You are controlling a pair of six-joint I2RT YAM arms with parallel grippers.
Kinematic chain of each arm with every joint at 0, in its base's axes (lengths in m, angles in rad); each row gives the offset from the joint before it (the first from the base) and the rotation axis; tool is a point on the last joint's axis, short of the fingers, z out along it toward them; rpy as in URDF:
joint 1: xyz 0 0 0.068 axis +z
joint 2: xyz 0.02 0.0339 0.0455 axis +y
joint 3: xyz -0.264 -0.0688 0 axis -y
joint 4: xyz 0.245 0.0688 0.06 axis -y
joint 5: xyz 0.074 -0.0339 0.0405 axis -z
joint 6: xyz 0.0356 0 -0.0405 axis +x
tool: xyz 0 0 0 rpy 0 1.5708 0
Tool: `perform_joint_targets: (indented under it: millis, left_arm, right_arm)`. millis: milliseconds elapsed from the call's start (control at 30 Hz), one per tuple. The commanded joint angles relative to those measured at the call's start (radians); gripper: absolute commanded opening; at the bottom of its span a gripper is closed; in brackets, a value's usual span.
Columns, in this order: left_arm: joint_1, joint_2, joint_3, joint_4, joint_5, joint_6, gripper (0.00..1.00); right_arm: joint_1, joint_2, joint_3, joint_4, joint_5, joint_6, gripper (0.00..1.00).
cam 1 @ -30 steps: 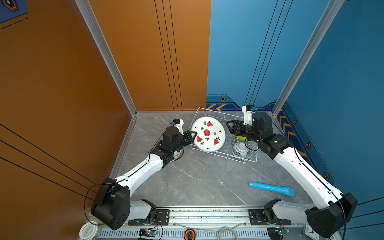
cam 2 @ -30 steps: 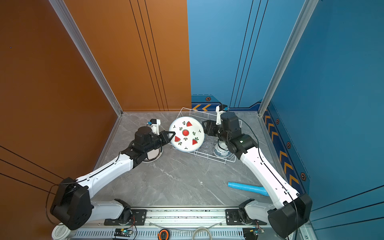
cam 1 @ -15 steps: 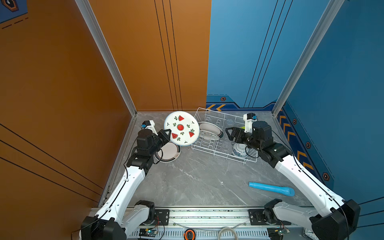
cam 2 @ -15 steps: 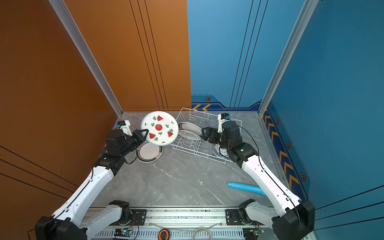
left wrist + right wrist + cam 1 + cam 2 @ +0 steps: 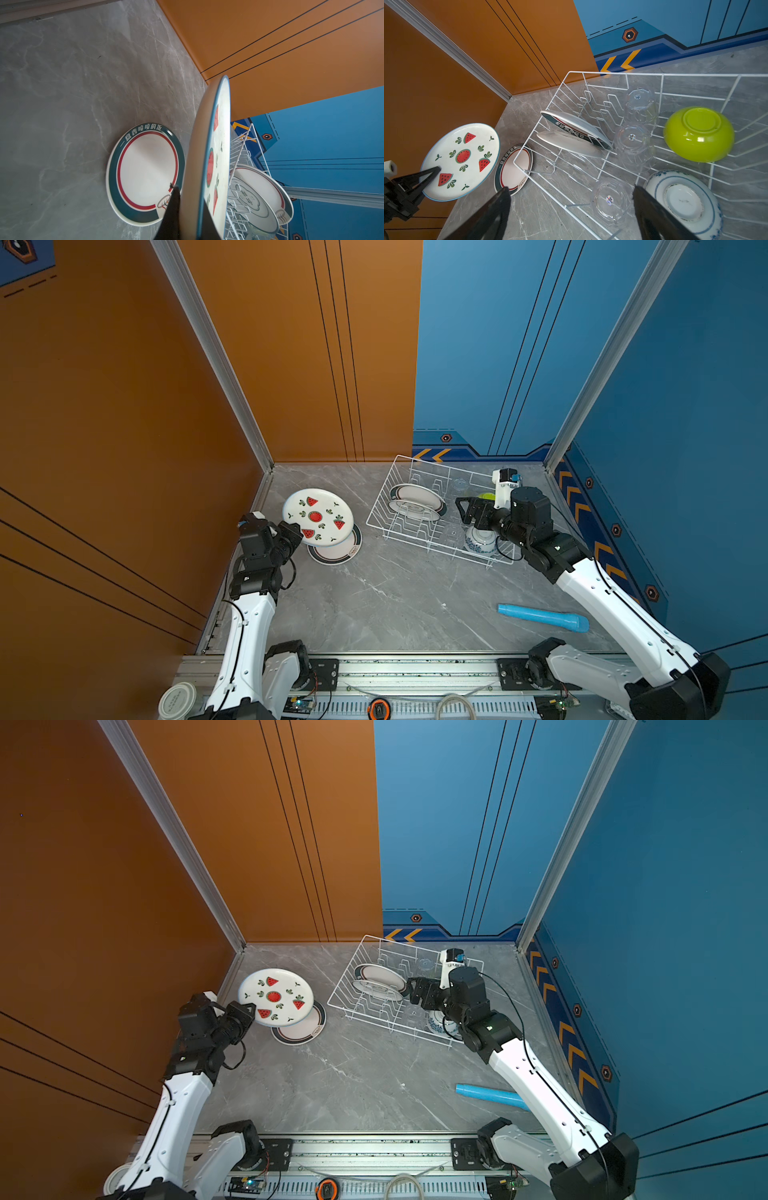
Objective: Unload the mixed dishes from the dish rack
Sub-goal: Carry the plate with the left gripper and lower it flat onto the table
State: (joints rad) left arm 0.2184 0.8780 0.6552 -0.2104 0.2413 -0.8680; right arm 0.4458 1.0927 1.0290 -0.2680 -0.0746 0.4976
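My left gripper (image 5: 292, 531) (image 5: 189, 197) is shut on the rim of the watermelon plate (image 5: 318, 516) (image 5: 216, 158). It holds the plate tilted just over a dark-rimmed plate (image 5: 337, 551) (image 5: 145, 172) that lies flat on the table at the left. The white wire dish rack (image 5: 367, 523) (image 5: 643, 73) stands at the back right. In it are two leaning plates (image 5: 571, 135), three upturned glass cups (image 5: 609, 201), a lime-green bowl (image 5: 698, 134) and a blue-patterned bowl (image 5: 683, 205). My right gripper (image 5: 465, 512) (image 5: 571, 189) hovers open over the rack's near side, holding nothing.
A light blue tube (image 5: 542, 617) lies on the grey table at the front right. The orange wall runs close along the left arm, and blue walls stand behind and to the right of the rack. The arm bases sit on a rail (image 5: 415, 672) at the front.
The left arm has carried the watermelon plate out of the rack, leftward and down over the dark-rimmed plate. The right gripper has opened wider and drawn back a little.
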Motion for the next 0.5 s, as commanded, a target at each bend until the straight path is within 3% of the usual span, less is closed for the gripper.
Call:
perform_joint_targets:
  millis: [0,467]
  left_arm:
    - [0.005,-0.010,-0.015,0.079,0.053,-0.021,0.00]
    - [-0.020,0.073,-0.055,0.168,0.067,-0.045,0.00]
  right_arm:
    - [0.002,-0.020,-0.021,0.011,0.024,-0.021,0.93]
    - [0.001,-0.019,-0.035,-0.006,0.027,-0.011,0.93]
